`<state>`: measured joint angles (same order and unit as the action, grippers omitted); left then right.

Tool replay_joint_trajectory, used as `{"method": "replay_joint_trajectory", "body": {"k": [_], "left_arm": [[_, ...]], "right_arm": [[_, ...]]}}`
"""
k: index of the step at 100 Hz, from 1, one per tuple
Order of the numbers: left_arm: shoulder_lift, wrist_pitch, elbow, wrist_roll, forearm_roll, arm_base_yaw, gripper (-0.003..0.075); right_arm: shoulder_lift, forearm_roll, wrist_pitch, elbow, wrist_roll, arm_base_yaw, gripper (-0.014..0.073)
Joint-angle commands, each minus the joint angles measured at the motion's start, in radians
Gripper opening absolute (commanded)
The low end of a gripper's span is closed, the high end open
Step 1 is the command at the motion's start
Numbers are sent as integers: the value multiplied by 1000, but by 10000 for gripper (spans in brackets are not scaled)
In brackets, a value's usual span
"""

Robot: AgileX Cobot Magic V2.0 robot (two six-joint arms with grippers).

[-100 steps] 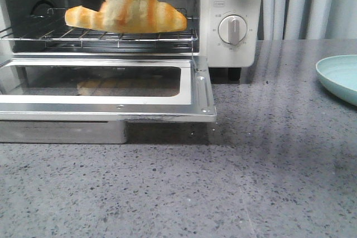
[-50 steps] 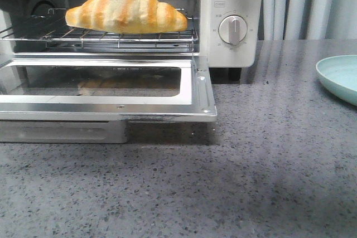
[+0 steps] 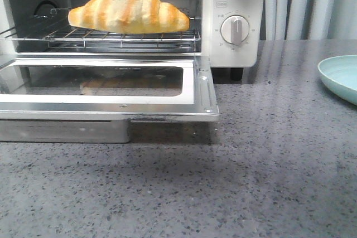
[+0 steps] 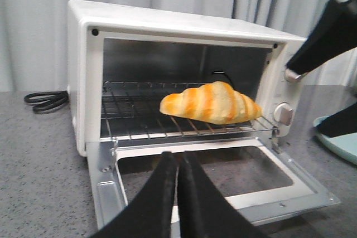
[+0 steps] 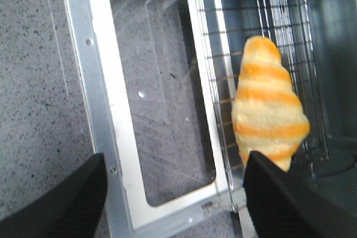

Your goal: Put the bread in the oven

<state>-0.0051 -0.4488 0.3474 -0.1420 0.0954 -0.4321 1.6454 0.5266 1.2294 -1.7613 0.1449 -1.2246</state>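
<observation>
The bread [image 3: 129, 10], golden-orange with cream stripes, lies on the wire rack [image 3: 111, 36] inside the cream-white oven [image 3: 231, 4]. The oven's glass door [image 3: 106, 101] hangs open and flat. No gripper shows in the front view. In the left wrist view my left gripper [image 4: 177, 160] is shut and empty, in front of the open door, apart from the bread [image 4: 212, 102]. In the right wrist view my right gripper [image 5: 175, 163] is open wide and empty above the door [image 5: 100, 82]. One of its fingers [image 5: 279, 193] is close beside the bread's end [image 5: 268, 110].
A pale green plate [image 3: 340, 76] sits at the right on the grey speckled counter. A metal tray [image 3: 64, 131] lies under the door. A black power cable [image 4: 44, 102] lies beside the oven. Curtains hang behind. The right gripper's fingers [image 4: 326, 32] show beside the dials.
A dark gripper that was above the bread at the oven's top left has drawn back out of the front view. The bread stays on the rack.
</observation>
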Motion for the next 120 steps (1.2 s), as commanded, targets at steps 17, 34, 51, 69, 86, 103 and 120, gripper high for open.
{"method": "replay_joint_trajectory", "body": {"k": [17,34,51,69,86,103,120], "left_arm": [[-17,204,-85,-2,-27,168,-21],[-17,224,-122,-2,9,237,-21],[-17,224,-158,-2,34,252,-21],[-17,222,-162,-2,26,252,-21],[-17,222,-162,-2,26,252,-21],[-17,222,-162,-2,26,252,-21],[-17,222,-162,-2,26,252,-21]], "right_arm": [[-133,33,77,-32,-18,1,393],[-184,33,77,-30,-18,26,124],[-212,33,77,-30,-18,100,-75],[-221,39,77,-30,-18,212,-75],[-223,39,77,-30,-18,314,-74],[-232,28,77,-30,-29,347,-75],[-234,26,77,-30,-54,347,-75]]}}
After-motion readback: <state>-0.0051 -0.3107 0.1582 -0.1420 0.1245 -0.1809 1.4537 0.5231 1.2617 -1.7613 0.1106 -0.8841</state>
